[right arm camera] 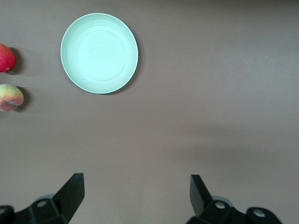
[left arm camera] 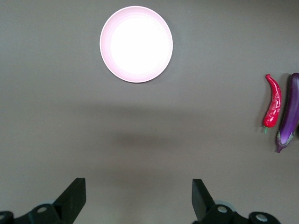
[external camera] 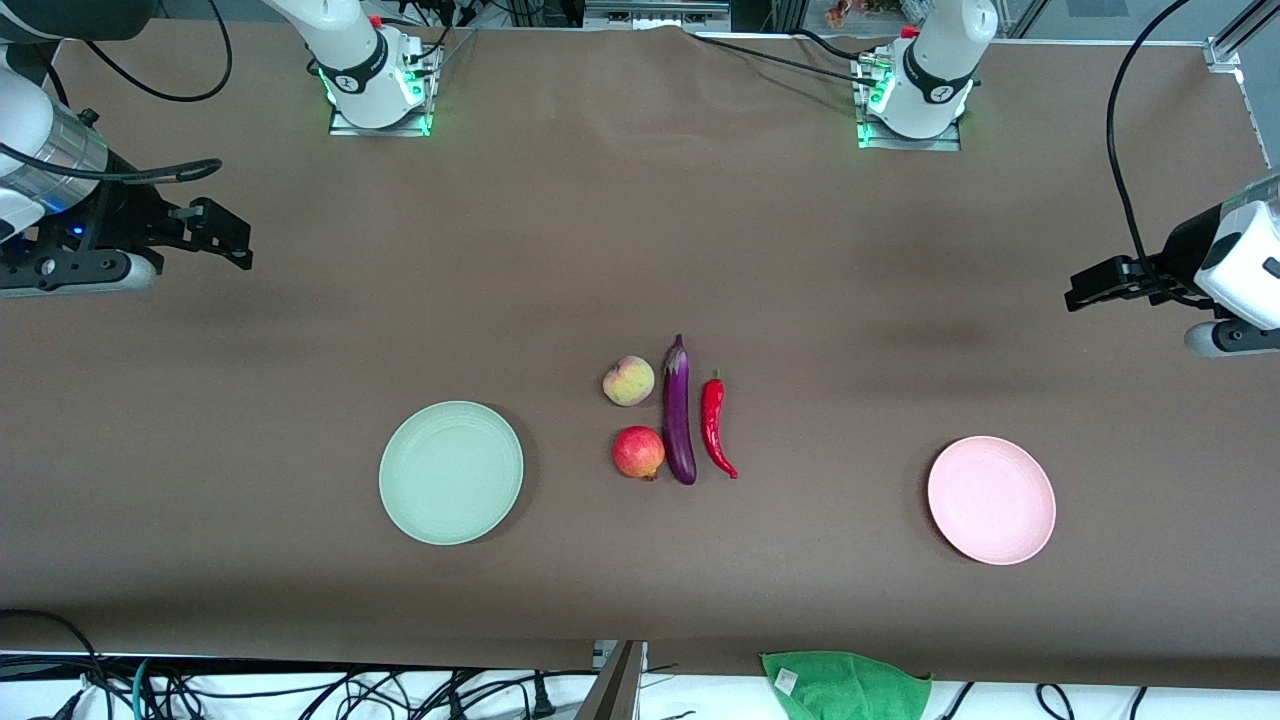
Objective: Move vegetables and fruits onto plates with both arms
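At the bench's ends, left hand [left arm camera: 138, 200] and right hand [right arm camera: 137, 198] released, empty | risk: eggplant [external camera: 678, 412] touches pomegranate [external camera: 638, 452]; I could nudge the chili [external camera: 714, 425].

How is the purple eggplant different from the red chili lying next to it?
The eggplant is glossy purple with a dark stem cap; the chili pepper is shiny red. The eggplant is longer and thicker, the chili pepper shorter and slimmer. The eggplant lies nearly straight, while the chili pepper curves to a pointed tip. Both lie side by side on the brown table, not on a plate, stems pointing toward the robots' bases.
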